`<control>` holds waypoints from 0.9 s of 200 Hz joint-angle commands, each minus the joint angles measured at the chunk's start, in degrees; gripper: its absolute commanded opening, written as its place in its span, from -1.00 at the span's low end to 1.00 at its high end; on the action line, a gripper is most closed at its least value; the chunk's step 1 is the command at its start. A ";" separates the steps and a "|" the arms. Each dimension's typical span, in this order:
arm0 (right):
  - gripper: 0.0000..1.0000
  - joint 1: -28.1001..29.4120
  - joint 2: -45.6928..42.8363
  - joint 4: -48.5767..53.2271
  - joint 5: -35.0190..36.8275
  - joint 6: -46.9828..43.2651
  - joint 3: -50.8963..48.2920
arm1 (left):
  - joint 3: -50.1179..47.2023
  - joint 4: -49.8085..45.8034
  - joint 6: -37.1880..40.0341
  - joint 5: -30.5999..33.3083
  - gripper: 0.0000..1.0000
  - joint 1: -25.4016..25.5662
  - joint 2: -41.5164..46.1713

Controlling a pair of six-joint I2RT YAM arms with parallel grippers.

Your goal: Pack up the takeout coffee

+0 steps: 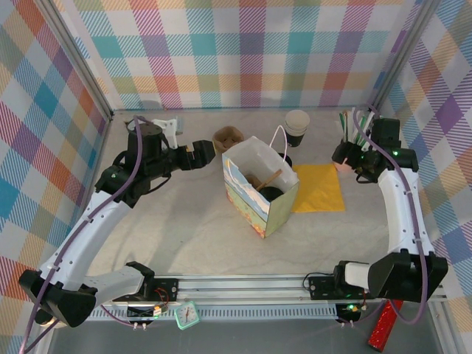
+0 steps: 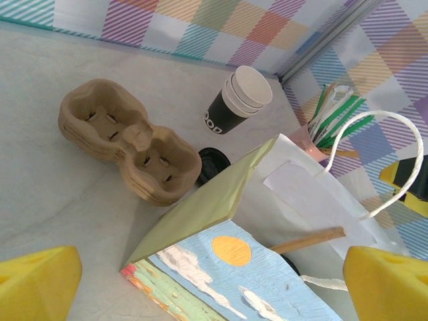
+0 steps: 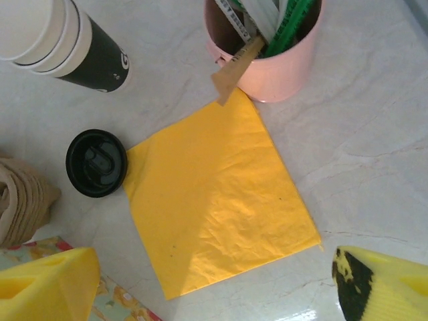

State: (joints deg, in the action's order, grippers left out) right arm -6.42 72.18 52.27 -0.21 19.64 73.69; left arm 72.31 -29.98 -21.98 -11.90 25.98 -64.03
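Top external view: takeout coffee sits inside paper bag; left gripper and right gripper both spread, empty.

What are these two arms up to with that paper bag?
Two robot arms are packing a coffee order. The paper bag stands open mid-table, and the takeout coffee, black-lidded, appears to sit inside it with a wooden stirrer. Neither arm holds anything. The left gripper hovers open beside the bag, near the pulp cup carrier. The right gripper hangs open over the yellow napkin, by the pink straw holder.
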 commanded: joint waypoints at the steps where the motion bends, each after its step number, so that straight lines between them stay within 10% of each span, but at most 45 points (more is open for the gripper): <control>1: 0.68 -0.35 1.56 -3.43 -6.68 1.02 -1.57 | 1.63 -0.52 1.32 0.57 0.99 0.61 0.15; 68: 0.52 4.26 2.94 -6.30 -5.17 5.22 -12.52 | 1.41 -1.61 2.56 2.46 0.99 0.65 -0.11; 180: 0.80 15.20 25.34 -10.89 6.20 5.37 -10.09 | 1.53 -3.67 2.76 6.85 0.99 0.65 2.22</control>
State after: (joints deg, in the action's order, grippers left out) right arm 8.67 93.89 42.15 3.68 24.62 60.58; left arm 72.31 -32.03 -20.05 -6.37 26.13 -63.77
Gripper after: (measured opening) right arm 0.886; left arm 0.997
